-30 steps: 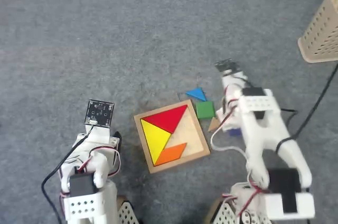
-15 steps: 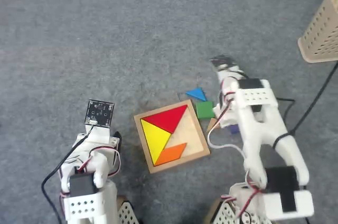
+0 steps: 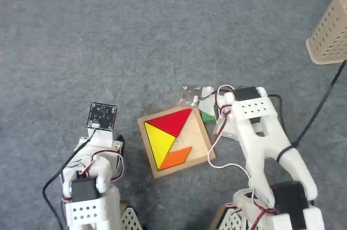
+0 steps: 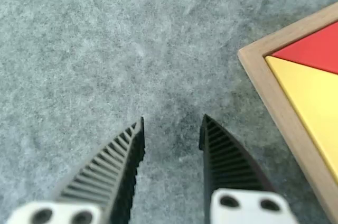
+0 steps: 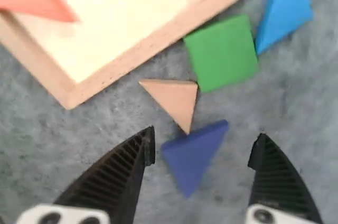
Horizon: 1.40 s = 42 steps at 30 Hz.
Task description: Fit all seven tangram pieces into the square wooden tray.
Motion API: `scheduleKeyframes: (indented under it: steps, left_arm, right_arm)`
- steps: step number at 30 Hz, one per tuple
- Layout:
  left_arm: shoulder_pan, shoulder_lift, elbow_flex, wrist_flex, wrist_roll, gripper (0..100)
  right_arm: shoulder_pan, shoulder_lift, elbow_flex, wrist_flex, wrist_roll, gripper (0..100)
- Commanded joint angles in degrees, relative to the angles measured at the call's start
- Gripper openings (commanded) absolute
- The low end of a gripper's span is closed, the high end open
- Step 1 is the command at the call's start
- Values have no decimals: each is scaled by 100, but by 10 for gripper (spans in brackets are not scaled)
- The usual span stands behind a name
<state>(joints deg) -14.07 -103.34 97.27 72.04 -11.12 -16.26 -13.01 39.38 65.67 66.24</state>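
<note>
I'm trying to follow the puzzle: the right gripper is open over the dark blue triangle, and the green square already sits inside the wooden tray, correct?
Not quite. The green square is not inside the wooden tray; it lies on the carpet just outside the rim, as the right wrist view shows. The rest holds: the right gripper is open over the dark blue triangle.

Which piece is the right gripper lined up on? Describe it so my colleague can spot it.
Start at the square wooden tray; four loose pieces lie on the carpet outside one edge. It is the dark blue triangle between the open fingers of the right gripper, next to the tan triangle, and much darker than the light blue triangle beyond the green square.
</note>
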Motion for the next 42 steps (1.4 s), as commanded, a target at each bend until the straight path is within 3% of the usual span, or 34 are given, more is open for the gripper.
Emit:
scheduleKeyframes:
  steps: [1, 16, 20, 27, 42]
  left_arm:
    - [9, -35, -66, 26, -26, 168]
    - [9, -35, -66, 26, -26, 168]
    - [9, -35, -66, 26, -26, 168]
    - [9, -35, -66, 26, -26, 168]
    - [9, -35, -66, 26, -26, 168]
  right_arm:
    - [-4, 215, -44, -101, 431, 292]
    - [-321, 1059, -53, -453, 396, 292]
    - [-382, 1244, -53, -690, -70, 273]
    - [-391, 1349, -70, -804, -862, 110]
    - [-338, 1130, -62, -716, -1732, 105]
